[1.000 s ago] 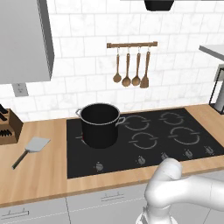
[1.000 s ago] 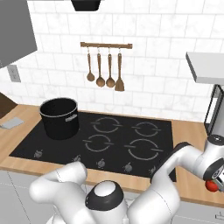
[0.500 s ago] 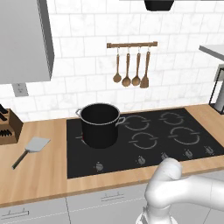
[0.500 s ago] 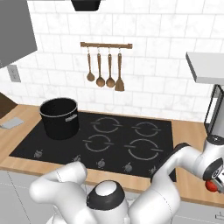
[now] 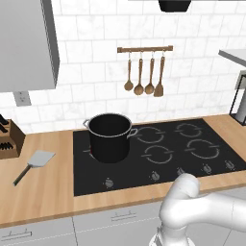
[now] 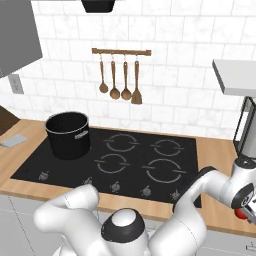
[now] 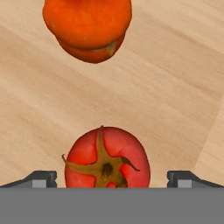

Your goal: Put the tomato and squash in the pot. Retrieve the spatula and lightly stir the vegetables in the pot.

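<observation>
The red tomato (image 7: 105,159) lies on the wooden counter, directly between my gripper's (image 7: 112,179) two spread fingertips (image 7: 41,178), which stand apart from its sides. The gripper is open. Just beyond the tomato sits the orange squash (image 7: 87,26). From the right base view, the hand hangs low over the counter right of the stove, with a bit of the tomato (image 6: 243,213) showing under it. The black pot (image 5: 109,137) (image 6: 68,135) stands on the stove's left burner. The spatula (image 5: 36,161) (image 6: 13,141) lies flat on the counter left of the stove.
A rack of wooden utensils (image 5: 144,77) hangs on the tiled wall behind the black cooktop (image 5: 192,153). A knife block (image 5: 7,139) stands at the far left. A shelf unit (image 6: 245,130) stands by the wall at the counter's right end.
The hand has dipped slightly toward the counter over the tomato. Pot and spatula have not moved.
</observation>
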